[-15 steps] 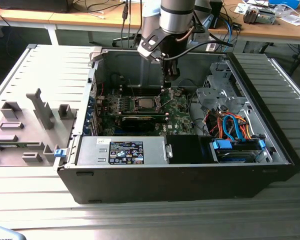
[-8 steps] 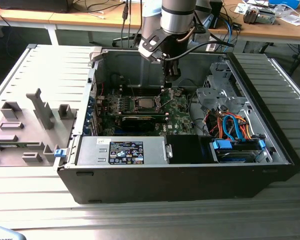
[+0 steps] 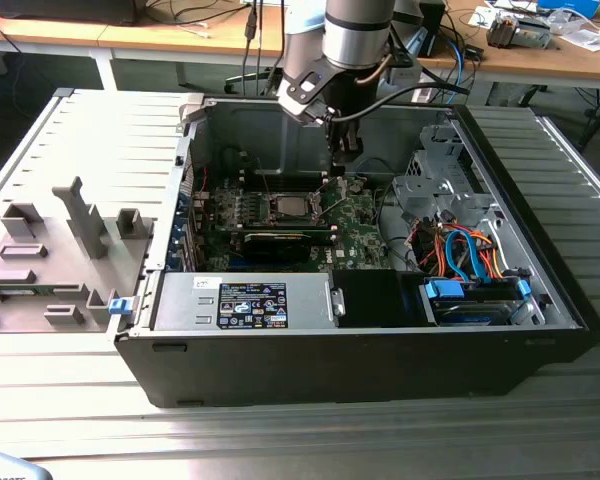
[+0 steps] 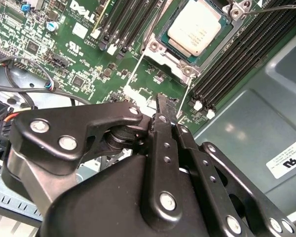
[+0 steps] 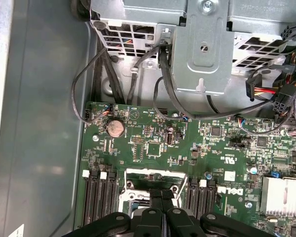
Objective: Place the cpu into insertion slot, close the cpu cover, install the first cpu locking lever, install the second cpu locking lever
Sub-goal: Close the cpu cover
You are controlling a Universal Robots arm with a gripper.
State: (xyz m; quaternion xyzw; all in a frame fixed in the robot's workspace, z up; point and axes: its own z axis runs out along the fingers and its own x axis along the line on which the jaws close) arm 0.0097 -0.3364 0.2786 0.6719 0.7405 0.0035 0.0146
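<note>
The cpu [image 4: 197, 30] lies flat in the insertion slot [image 4: 173, 55], silver face up. In the exterior view the cpu [image 3: 285, 208] sits mid-board in the open computer case. The silvery cpu cover [image 4: 157, 48] is swung open and stands up at the side of the socket. The cover's two thin side arms [image 4: 132, 74] run from the socket's corners toward my gripper [image 4: 164, 101]. The gripper is shut, its black fingers pressed together, with nothing visible between them. It hovers just beside the socket, at the exterior view's right of it, as my gripper [image 3: 343, 160] shows there. My gripper [image 5: 163, 195] also points at the socket edge in the first wrist view.
Black memory slots [image 4: 237, 54] flank the socket on both sides. A metal drive cage [image 5: 202, 44] with trailing cables [image 5: 108, 74] stands past the board. A graphics card [image 3: 280, 240] lies just in front of the socket. The power supply [image 3: 245, 300] and blue-handled drive bay [image 3: 475, 295] fill the case front.
</note>
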